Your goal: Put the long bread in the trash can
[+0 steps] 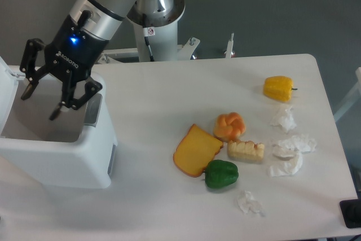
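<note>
The white trash can (67, 165) stands at the left of the table with its lid swung open to the left. My gripper (39, 105) hangs over the can's open mouth, fingers spread wide and empty. The long bread is out of view; nothing orange shows inside the opening from this angle.
A flat orange toast slice (196, 150), a knotted bun (229, 125), a green pepper (220, 174), a pale corn piece (246, 150) and a yellow pepper (278, 88) lie on the table's right half. Crumpled white paper (290, 153) is scattered near the right edge.
</note>
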Motion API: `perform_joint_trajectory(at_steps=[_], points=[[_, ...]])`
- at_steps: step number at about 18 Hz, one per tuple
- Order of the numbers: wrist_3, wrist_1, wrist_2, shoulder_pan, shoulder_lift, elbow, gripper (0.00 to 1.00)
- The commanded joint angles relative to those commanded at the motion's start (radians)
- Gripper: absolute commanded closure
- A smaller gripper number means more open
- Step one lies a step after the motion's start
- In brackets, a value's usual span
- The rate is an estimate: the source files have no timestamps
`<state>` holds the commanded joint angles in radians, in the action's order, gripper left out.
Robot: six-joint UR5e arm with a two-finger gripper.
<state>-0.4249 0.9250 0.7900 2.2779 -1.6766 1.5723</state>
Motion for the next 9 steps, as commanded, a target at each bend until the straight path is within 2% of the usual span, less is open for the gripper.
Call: perform_joint_trajectory(at_steps=[3, 9], points=[[-0.003, 0.002, 0.0, 0.024, 0.0, -0.003, 0.0], [-0.008, 0.003, 0.002, 0.12, 0.006, -0.023, 0.0]])
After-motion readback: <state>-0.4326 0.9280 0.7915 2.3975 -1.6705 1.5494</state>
